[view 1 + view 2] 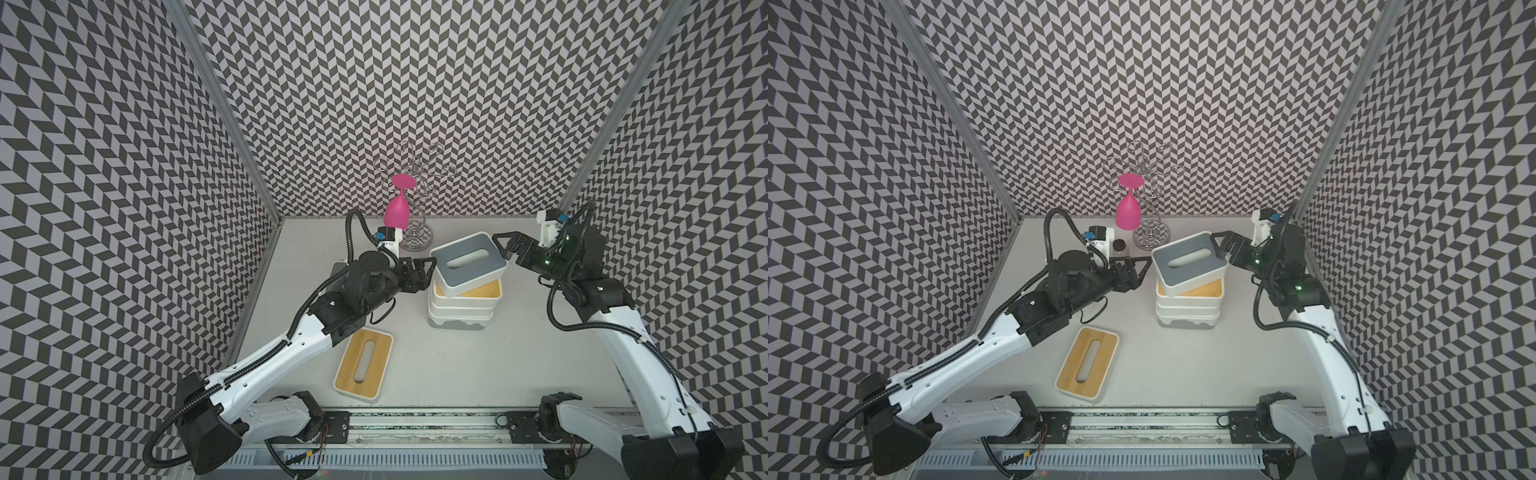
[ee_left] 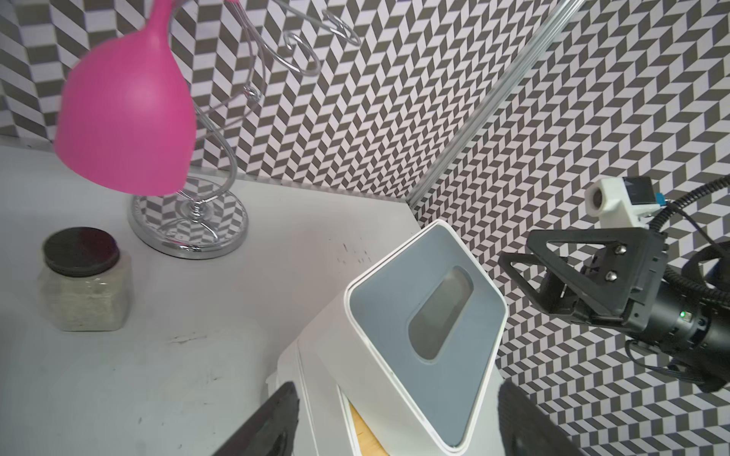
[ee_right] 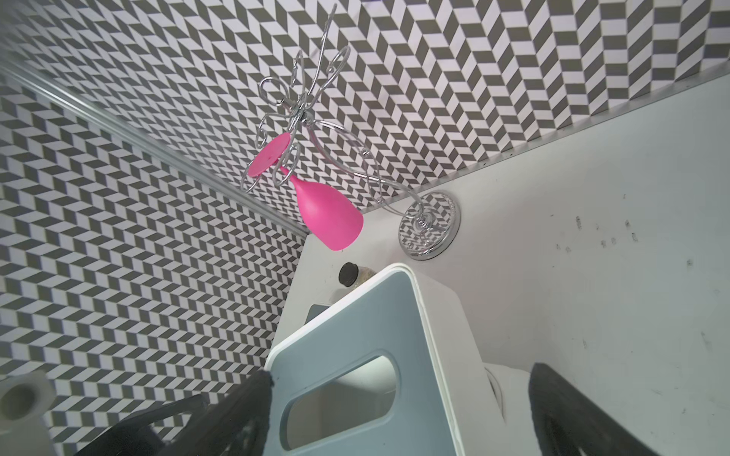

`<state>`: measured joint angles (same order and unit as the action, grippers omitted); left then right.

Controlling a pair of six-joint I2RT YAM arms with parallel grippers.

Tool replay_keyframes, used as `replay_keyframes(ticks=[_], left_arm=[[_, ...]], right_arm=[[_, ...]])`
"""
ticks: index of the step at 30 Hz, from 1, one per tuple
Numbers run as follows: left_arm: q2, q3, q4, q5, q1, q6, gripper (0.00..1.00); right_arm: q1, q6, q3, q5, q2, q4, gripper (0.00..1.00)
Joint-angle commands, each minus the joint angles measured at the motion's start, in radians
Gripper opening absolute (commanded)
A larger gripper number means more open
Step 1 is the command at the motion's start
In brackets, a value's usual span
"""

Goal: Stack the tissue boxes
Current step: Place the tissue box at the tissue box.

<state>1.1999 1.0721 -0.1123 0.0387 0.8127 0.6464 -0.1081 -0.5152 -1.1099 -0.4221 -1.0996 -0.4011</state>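
In the middle of the table stands a stack of white tissue boxes (image 1: 461,311) (image 1: 1187,313), its upper box bamboo-lidded. A grey-lidded tissue box (image 1: 467,264) (image 1: 1187,259) (image 2: 426,316) (image 3: 375,335) lies on top, tilted and turned askew. My left gripper (image 1: 430,272) (image 1: 1144,272) (image 2: 397,391) is open at the stack's left side, with the grey box's corner between its fingers. My right gripper (image 1: 503,248) (image 1: 1221,247) (image 3: 399,375) is open wide around the grey box's right end; one fingertip (image 3: 264,389) is at the lid's corner. Another bamboo-lidded tissue box (image 1: 363,359) (image 1: 1088,359) lies flat at the front left.
A pink goblet (image 1: 397,208) (image 2: 126,118) hangs upside down on a chrome wire rack (image 1: 415,239) (image 3: 428,225) at the back. A small dark-capped jar (image 1: 1119,246) (image 2: 85,280) stands behind the left gripper. Patterned walls close in three sides. A rail (image 1: 415,419) runs along the front.
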Motion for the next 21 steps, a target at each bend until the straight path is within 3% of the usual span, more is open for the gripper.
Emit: replay_keyframes(ticks=[1, 21], left_arm=[[0.03, -0.009, 0.08, -0.072, 0.001, 0.045, 0.8], [0.151, 0.042, 0.12, -0.104, 0.026, 0.058, 0.79]], right_arm=[[0.004, 0.006, 0.023, -0.09, -0.007, 0.078, 0.99], [0.004, 0.015, 0.127, -0.192, 0.082, 0.055, 0.99]])
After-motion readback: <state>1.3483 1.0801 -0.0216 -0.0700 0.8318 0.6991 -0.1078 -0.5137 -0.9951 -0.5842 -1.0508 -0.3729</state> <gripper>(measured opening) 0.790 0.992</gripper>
